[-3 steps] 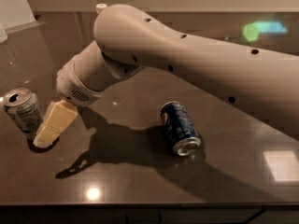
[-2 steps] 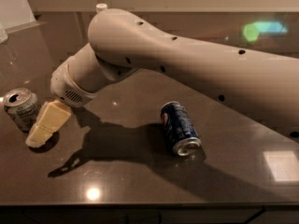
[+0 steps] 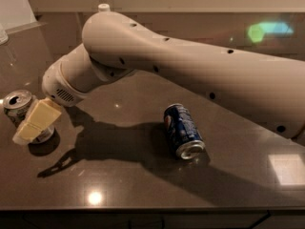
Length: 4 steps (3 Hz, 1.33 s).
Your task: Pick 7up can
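The 7up can (image 3: pixel 16 105) stands upright at the left edge of the dark table (image 3: pixel 143 185); its silver top with pull-tab shows. My gripper (image 3: pixel 34 126), cream-yellow, sits right against the can's front right side and covers most of its body. It is open and does not hold the can yet. The thick white arm (image 3: pixel 190 75) reaches in from the right across the table.
A dark blue Pepsi can (image 3: pixel 183 130) lies on its side mid-table, under the arm. A white bottle cap (image 3: pixel 103 6) peeks out behind the arm at the back. The table's front edge runs along the bottom.
My gripper has moved left, from beside the 7up can to overlapping its front. Both cans have stayed in place.
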Tool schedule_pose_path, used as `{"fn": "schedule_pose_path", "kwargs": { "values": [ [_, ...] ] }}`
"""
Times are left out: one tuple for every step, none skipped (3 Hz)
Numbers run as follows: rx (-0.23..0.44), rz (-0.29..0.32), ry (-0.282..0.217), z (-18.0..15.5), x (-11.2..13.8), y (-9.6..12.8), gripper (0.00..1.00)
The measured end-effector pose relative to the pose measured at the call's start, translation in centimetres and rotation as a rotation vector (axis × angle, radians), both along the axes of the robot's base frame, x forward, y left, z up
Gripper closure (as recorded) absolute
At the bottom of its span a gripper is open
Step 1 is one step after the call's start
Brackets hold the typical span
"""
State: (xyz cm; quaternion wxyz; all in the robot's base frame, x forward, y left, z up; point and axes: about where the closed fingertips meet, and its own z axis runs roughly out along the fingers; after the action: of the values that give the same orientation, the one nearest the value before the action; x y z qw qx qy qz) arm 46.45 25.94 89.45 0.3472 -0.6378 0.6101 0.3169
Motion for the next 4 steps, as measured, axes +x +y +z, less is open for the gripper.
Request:
{"fn": "schedule_pose_path", "kwargs": {
  "values": [
    [0.024, 0.001, 0.012, 0.5, 0.2, 0.5, 0.18],
    [0.032, 0.005, 0.029, 1.0, 0.4, 0.0, 0.41],
    [0.038, 0.009, 0.04, 2.0, 0.2, -0.8, 0.64],
    [0.048, 0.014, 0.034, 4.1, 0.1, -1.8, 0.88]
  ]
}}
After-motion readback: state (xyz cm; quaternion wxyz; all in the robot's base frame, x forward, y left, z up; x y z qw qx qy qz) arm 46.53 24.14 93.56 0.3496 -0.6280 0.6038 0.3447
